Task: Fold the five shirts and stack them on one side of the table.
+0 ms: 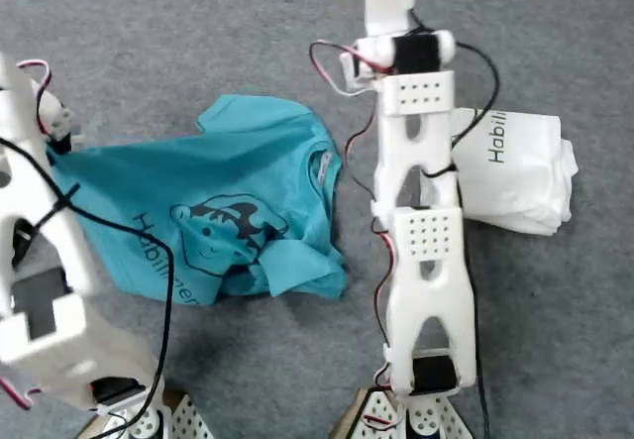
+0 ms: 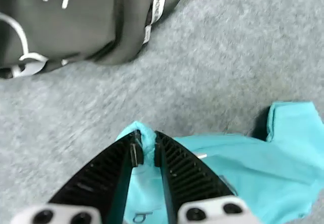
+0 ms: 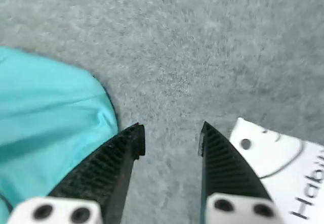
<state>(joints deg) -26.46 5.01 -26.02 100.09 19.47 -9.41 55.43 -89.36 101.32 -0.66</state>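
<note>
Left pincer [image 2: 147, 152] clamps 1 teal shirt [image 1: 248, 176] | right pincer [image 3: 169, 140] agape | 1 white shirt [image 1: 515, 176], 1 black shirt [image 2: 76, 21]

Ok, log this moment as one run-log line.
left gripper shut on crumpled turquoise T-shirt | right gripper open above grey table | folded white shirt on table

We saw the grey tabletop [image 1: 198, 53] under soft, even light from above, bright enough throughout. Shadows were faint: a thin dark rim along the teal shirt [image 1: 238, 191], and a deeper pocket under its lifted edge in the left wrist view. The white shirt [image 1: 515, 171] came out very bright, its folds barely marked, while the black shirt [image 2: 66, 21] kept little detail.
</note>
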